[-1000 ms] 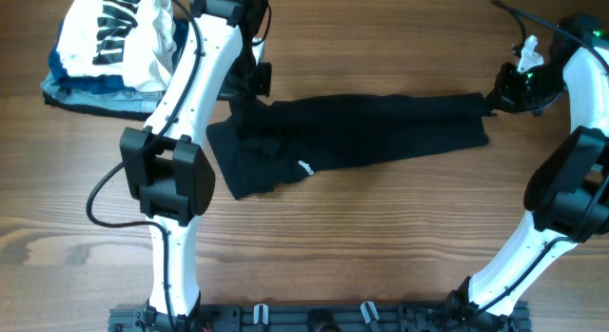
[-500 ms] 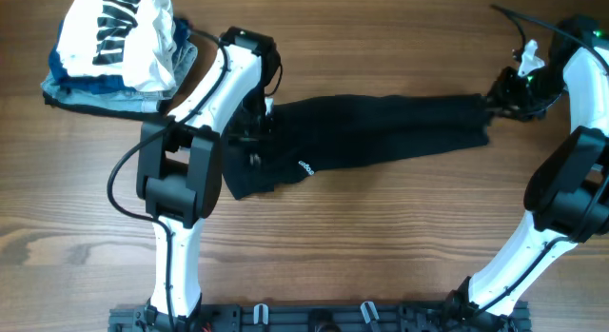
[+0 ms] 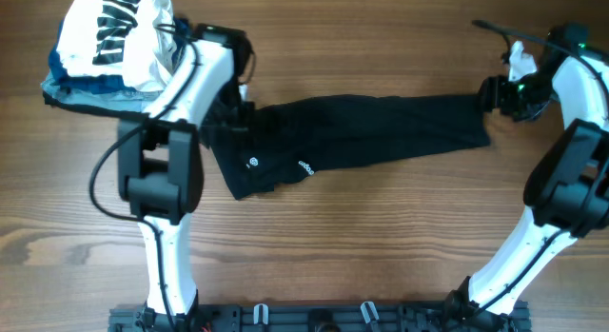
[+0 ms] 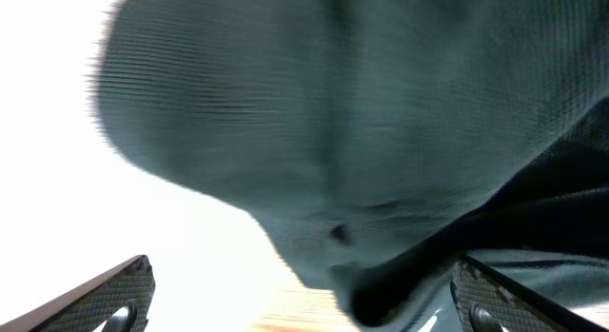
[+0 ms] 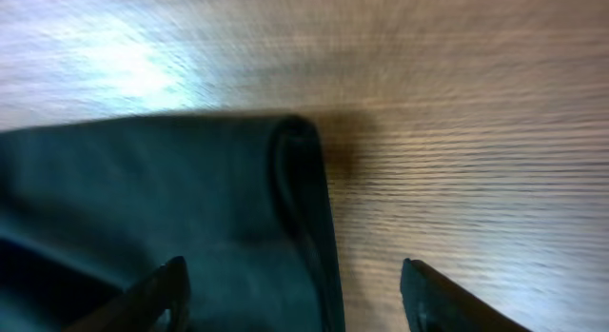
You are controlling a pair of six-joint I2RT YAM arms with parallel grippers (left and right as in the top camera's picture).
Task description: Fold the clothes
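Observation:
The clothes [image 3: 362, 132], a black T-shirt, lie folded in a long strip across the middle of the table, with a small white label [image 3: 305, 167] near the left end. My left gripper [image 3: 234, 109] hovers over the strip's upper left corner. In the left wrist view it [image 4: 304, 308] is open wide, and dark fabric [image 4: 381, 132] covers the top and right of the frame without being pinched. My right gripper [image 3: 488, 94] sits at the strip's right end. Seen from the right wrist it [image 5: 297, 299] is open, straddling the shirt's folded edge [image 5: 303, 180] with one finger over cloth and one over wood.
A white garment with black lettering [image 3: 119, 32] is piled on light-blue denim [image 3: 86, 94] at the back left, close to my left arm. A thin cable [image 3: 500, 29] runs near the right arm. Bare wooden table [image 3: 381, 237] lies in front of the shirt.
Both grippers have gone from shut to open and let go of the shirt. The left gripper swung down over the shirt's left end, then back a little; that end has settled flat.

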